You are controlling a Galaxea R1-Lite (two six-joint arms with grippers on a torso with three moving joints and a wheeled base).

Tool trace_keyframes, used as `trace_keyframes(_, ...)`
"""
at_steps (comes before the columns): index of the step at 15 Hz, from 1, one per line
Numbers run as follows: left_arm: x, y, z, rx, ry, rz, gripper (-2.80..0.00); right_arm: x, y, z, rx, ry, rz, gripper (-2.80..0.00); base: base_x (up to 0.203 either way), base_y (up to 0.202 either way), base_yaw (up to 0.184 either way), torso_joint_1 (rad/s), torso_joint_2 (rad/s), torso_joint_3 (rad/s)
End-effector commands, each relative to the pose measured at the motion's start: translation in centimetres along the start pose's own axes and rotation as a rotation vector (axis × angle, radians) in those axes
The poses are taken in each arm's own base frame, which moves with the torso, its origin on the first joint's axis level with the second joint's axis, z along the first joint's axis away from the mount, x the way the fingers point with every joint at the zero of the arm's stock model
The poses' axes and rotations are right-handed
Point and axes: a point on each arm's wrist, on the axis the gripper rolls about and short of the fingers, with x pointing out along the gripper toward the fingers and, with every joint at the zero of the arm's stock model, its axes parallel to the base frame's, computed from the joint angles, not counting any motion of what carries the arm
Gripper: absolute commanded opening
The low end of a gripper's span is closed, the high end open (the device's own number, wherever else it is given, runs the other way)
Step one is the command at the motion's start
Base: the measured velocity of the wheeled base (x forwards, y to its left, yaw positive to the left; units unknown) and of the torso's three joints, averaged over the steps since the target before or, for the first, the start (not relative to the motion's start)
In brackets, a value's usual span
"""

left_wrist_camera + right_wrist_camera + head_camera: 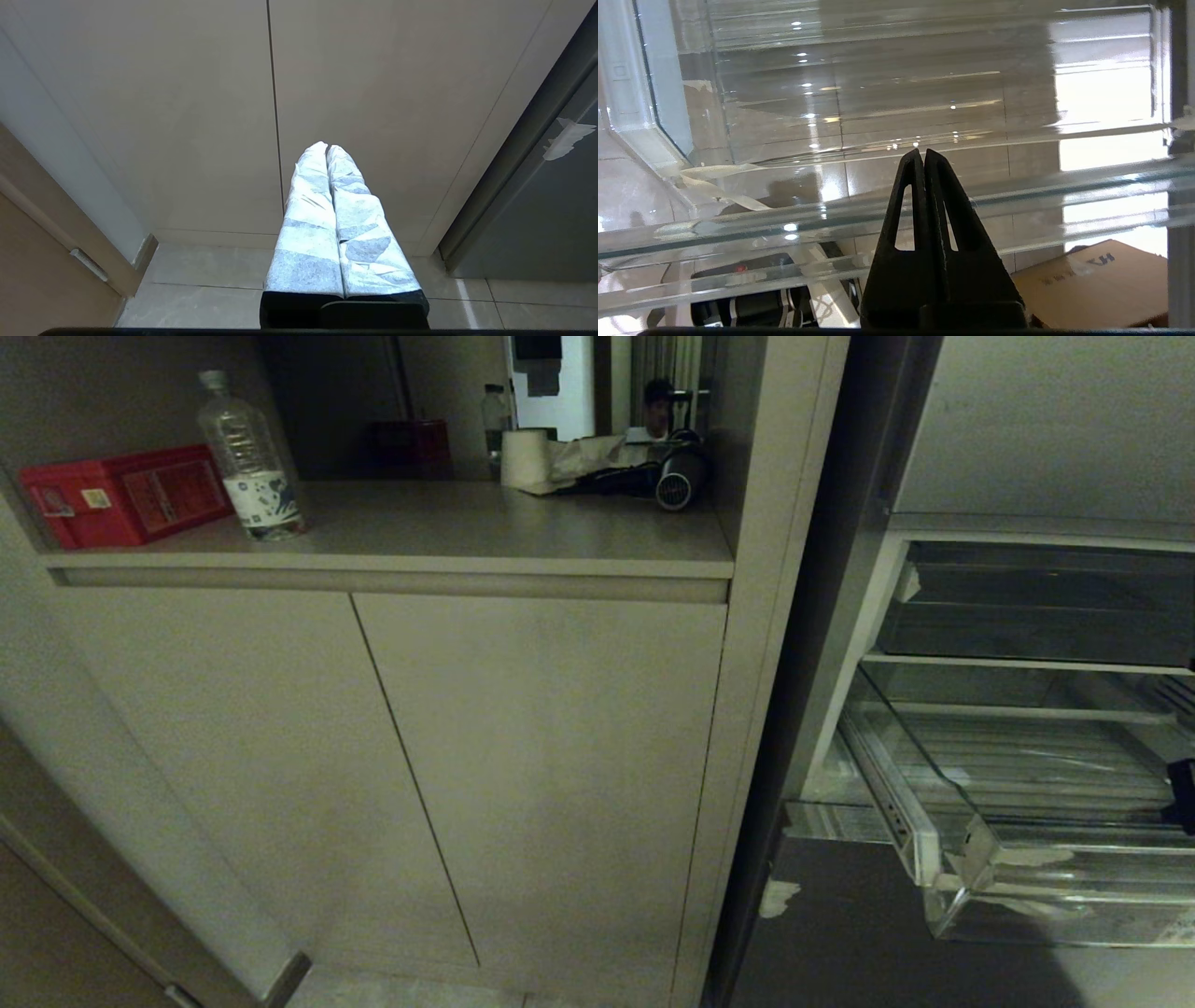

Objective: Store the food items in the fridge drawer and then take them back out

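The fridge drawer (1027,770) is pulled out at the right in the head view. It is clear plastic with a ribbed floor, a stepped front lip and whitish tape scraps. No food items show in any view, and the visible drawer floor (878,93) is bare. My right gripper (923,151) is shut with nothing between its black fingers. It hangs above the drawer's front part, and a dark bit of that arm (1184,793) shows at the right edge. My left gripper (327,145), wrapped in pale tape, is shut and empty. It points at the beige cabinet doors (210,116) low down.
A darker clear bin (1036,607) sits above the drawer. Left of the fridge is a cabinet whose counter holds a red box (126,495), a water bottle (250,457), a paper roll (525,457) and a hair dryer (677,476). Through the drawer shows a cardboard box (1092,284).
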Motion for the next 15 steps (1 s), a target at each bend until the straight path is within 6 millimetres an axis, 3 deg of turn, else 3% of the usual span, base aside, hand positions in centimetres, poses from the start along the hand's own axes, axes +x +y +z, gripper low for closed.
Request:
trace_keyframes(1,0.0,0.0,0.0,0.000,0.002,0.001,-2.80,-1.3,-0.2,-0.9,0.004,-0.016,-0.010,-2.80,0.000,0.000,0.000,0.000,0.00,0.000)
trace_keyframes(4,0.0,0.0,0.0,0.000,0.002,0.000,-2.80,-2.0,-0.1,-1.4,-0.008,-0.036,0.013,-2.80,0.000,0.000,0.000,0.000,0.00,0.000)
trace_keyframes(8,0.0,0.0,0.0,0.000,0.002,0.001,-2.80,-0.1,-0.2,1.4,-0.006,-0.216,0.041,-2.80,0.000,0.000,0.000,0.000,0.00,0.000)
trace_keyframes(11,0.0,0.0,0.0,0.000,0.002,0.001,-2.80,0.4,-0.2,2.1,0.020,-0.287,0.054,-2.80,0.000,0.000,0.000,0.000,0.00,0.000)
trace_keyframes(15,0.0,0.0,0.0,0.000,0.002,0.001,-2.80,-3.6,0.2,-0.3,0.009,-0.390,0.103,-2.80,0.000,0.000,0.000,0.000,0.00,0.000)
